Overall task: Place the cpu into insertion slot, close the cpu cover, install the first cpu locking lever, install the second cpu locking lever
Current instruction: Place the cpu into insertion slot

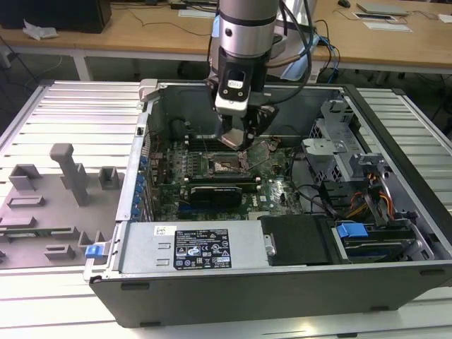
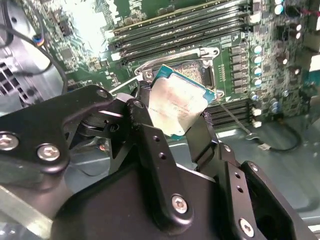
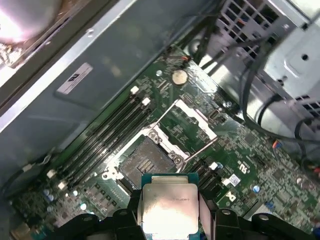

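Fingers [image 2: 150,145] of the gripper [image 3: 168,217] pinch the cpu [image 3: 167,207] above the empty insertion slot [image 3: 145,164]; cpu cover [image 3: 192,125] open; nothing yet seated or locked.

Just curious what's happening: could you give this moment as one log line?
end effector shut on cpu | cpu over insertion slot, not seated | cpu cover open
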You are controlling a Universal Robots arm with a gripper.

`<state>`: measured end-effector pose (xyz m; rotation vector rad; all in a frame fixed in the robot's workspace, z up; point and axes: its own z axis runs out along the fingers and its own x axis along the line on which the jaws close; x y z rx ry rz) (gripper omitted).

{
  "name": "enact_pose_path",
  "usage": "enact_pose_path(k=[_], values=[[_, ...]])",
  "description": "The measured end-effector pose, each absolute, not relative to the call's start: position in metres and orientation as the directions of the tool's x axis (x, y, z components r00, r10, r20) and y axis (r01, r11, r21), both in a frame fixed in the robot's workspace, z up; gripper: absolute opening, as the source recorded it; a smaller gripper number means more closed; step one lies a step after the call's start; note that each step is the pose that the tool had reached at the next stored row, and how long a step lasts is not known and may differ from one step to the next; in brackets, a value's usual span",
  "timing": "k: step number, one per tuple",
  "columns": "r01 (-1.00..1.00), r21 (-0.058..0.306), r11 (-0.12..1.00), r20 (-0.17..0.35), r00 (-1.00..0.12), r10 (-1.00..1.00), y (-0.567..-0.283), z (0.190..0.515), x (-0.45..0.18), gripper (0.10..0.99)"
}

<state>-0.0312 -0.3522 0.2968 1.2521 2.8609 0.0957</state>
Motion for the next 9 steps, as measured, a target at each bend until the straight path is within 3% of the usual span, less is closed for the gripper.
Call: enact_pose_path(k=[9], values=[[0.873, 0.063, 0.484, 0.009, -0.486, 0.874, -0.3522, 0.2939, -0.0312, 0.541]])
